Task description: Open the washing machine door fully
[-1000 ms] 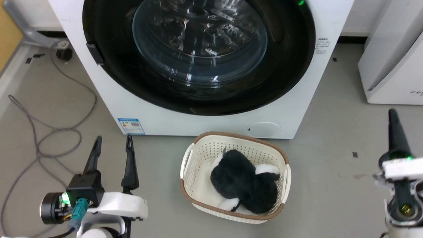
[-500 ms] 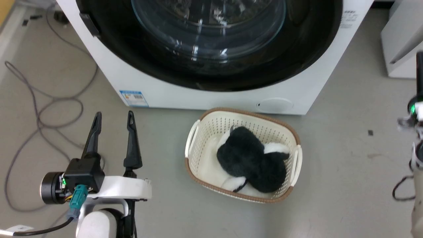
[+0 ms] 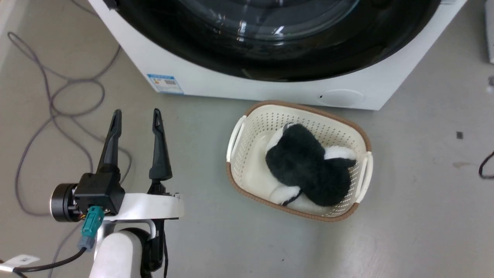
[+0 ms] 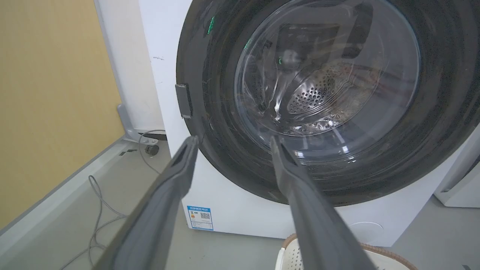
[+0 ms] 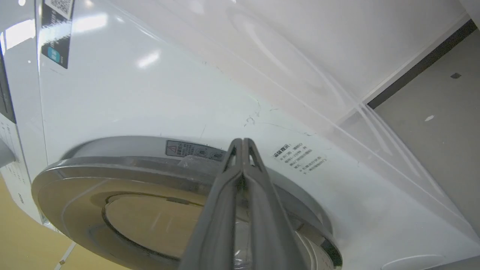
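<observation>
The door [image 4: 330, 93] is shut, flush in the front of the washer [image 3: 270, 87], at the far side of the floor ahead of me. Nothing about it has changed in the last second. What changed is my viewpoint: the head camera has dipped or closed in, so the washer has slid up the picture, and that is the camera moving, not the machine.

The right gripper [image 5: 243, 142] was low on the right of the head view a second ago and then ran off towards that edge. Its own camera now looks along pinched-together fingers at the door's silver rim, seen side-on. I cannot tell whether the tips touch the rim.

The left gripper [image 3: 136, 112] hangs near left over bare floor as before, its fingers spread wide and holding nothing.

I judge I am only on the approach, and the whole swing is yet to do. The door's right edge looks like the place to pull.

Count:
- one door
- one washer
- one tab
- two grippers
- one basket [image 3: 237, 135], near and just right of centre, close in front of the washer
- one black-and-white plush toy [image 3: 308, 170] lying in the basket
</observation>
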### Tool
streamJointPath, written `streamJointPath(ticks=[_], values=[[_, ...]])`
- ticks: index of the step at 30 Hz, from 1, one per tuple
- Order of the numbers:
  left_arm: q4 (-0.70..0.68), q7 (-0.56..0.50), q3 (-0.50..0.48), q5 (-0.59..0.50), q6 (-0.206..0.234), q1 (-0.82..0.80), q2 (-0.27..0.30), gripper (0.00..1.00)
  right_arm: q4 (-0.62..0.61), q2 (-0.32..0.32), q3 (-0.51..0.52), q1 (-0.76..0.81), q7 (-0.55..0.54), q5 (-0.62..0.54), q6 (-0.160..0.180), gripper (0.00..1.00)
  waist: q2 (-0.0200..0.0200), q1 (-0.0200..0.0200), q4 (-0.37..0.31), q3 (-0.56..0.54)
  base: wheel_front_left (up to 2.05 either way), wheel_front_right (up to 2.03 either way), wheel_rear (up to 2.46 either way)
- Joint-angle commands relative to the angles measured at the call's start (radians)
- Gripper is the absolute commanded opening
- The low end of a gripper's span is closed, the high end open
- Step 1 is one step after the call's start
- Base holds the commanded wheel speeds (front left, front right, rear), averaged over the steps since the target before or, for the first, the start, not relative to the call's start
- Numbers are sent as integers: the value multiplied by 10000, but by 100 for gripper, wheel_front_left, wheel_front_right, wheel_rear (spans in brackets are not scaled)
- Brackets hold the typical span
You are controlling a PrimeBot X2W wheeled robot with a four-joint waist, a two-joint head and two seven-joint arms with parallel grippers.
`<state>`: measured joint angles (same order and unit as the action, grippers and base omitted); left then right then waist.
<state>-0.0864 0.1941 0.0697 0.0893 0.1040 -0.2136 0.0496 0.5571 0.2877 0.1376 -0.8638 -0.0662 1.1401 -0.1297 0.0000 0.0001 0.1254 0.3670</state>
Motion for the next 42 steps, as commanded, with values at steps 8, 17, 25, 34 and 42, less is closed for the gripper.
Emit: streamJointPath(ticks=[8,17,25,34,42], values=[[-111,247,202,172,199,-441,6,100,883,393,-568,-1447,-383,730,-9,0,0,-1,372,549,0,0,0],[-108,414,376,331,314,-650,6,100,1457,583,-1050,-2128,-648,1410,-9,0,0,-1,593,827,0,0,0],[-94,581,429,464,408,-784,6,100,1677,766,-1663,-2342,-1252,2297,-10,0,0,-1,662,944,0,0,0],[49,676,334,572,316,-652,6,100,1349,834,-2283,-1935,-2403,3244,-10,0,0,-1,436,643,0,0,0],[160,676,186,562,233,-459,6,100,921,725,-2580,-1219,-2999,3617,-10,0,0,-1,107,254,0,0,0]])
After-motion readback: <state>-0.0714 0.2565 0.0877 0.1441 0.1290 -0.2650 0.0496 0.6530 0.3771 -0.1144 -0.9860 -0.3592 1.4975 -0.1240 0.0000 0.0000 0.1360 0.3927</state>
